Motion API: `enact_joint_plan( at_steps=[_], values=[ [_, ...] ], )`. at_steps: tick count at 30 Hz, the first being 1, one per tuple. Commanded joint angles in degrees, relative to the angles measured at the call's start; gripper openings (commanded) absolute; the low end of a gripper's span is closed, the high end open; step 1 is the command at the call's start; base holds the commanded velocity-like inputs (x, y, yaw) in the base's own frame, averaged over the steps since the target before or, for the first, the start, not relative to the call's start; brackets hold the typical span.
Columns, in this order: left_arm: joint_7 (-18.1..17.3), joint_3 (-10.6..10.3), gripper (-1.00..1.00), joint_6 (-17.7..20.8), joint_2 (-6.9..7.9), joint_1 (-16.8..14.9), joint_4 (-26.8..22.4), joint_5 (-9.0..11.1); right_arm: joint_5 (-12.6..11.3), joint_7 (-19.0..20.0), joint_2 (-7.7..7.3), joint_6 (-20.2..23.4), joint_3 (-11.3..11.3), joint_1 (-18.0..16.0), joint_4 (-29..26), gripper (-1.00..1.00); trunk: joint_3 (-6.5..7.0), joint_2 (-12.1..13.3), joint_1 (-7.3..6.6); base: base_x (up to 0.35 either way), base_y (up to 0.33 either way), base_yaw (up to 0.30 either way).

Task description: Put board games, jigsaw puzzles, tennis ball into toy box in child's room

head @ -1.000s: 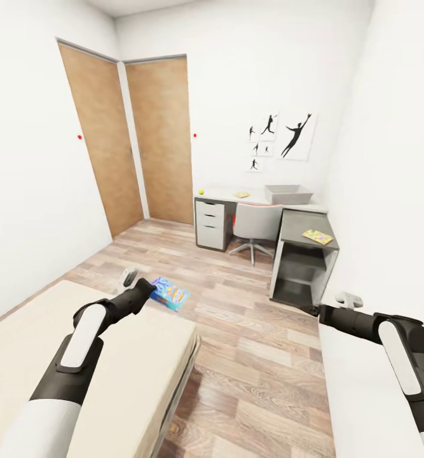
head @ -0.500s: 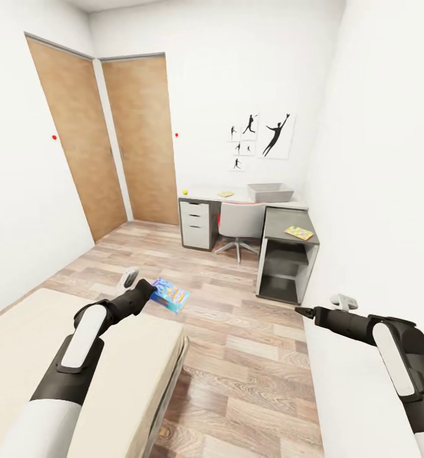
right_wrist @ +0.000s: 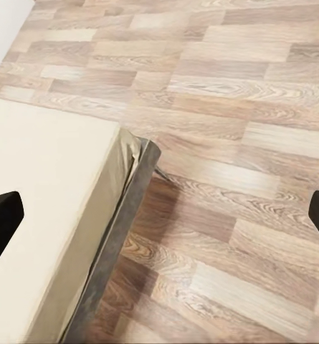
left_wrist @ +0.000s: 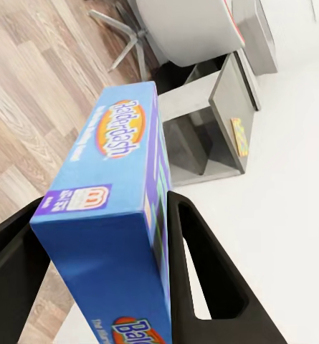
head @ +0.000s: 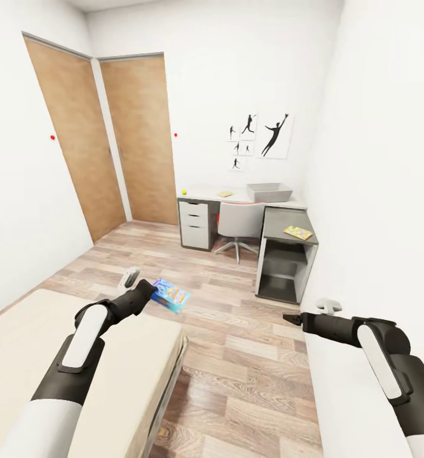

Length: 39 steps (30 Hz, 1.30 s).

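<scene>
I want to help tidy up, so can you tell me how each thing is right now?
Left gripper: shut on the board game.
Board game: held up in the air, past the bed's edge.
Right gripper: open, nothing in it.
Toy box: on the desk, top open.
Tennis ball: on the desk.
Two puzzles: lying flat on the desk.
Doors: closed.

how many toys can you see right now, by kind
board game: 1, held in the left gripper
jigsaw puzzles: 2, on the table
tennis ball: 1, on the table
total: 4
</scene>
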Motion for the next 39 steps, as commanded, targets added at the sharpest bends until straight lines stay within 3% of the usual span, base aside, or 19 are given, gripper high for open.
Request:
enact_joint_plan(
  at_steps=[1, 5, 6, 12, 22, 39],
  values=[
    [0.55, -0.05, -1.0, 0.16, -0.04, -0.1, 0.07, 0.58, 0.5, 0.55, 0.04, 0.22, 0.59, -0.06, 0.04, 1.0, -0.13, -0.13, 0.04, 0.0, 0.0, -0.072],
    [0.62, -0.45, -1.0, 0.16, -0.39, -0.65, 2.37, 0.39, 0.53, 0.35, 0.86, 0.09, 2.82, -0.1, 1.7, 1.0, -0.13, -0.13, 0.04, 0.0, 0.0, -0.047],
    [0.64, -1.95, -1.0, -0.11, -0.65, -2.65, 6.83, 0.27, 0.98, -0.76, 3.01, -1.55, 4.59, -0.36, 6.01, 1.0, -0.13, -0.13, 0.04, 0.0, 0.0, -0.013],
    [0.66, -6.1, -1.0, -0.59, -1.39, -5.37, 12.29, 0.17, 3.0, -3.39, 5.03, -6.09, 5.7, -0.61, 9.84, 1.0, -0.13, -0.13, 0.04, 0.0, 0.0, -0.007],
    [0.66, -8.58, -1.0, -0.78, -2.66, -7.03, 14.73, 0.02, 3.87, -4.45, 5.73, -7.83, 6.23, -0.72, 11.09, 1.0, -0.13, -0.13, 0.04, 0.0, 0.0, -0.001],
    [0.58, -9.14, -1.0, -0.81, -2.57, -7.33, 15.09, 0.01, 3.94, -4.61, 6.04, -8.41, 7.59, -0.65, 11.45, 1.0, -0.13, -0.13, 0.04, 0.0, 0.0, -0.003]
  ],
)
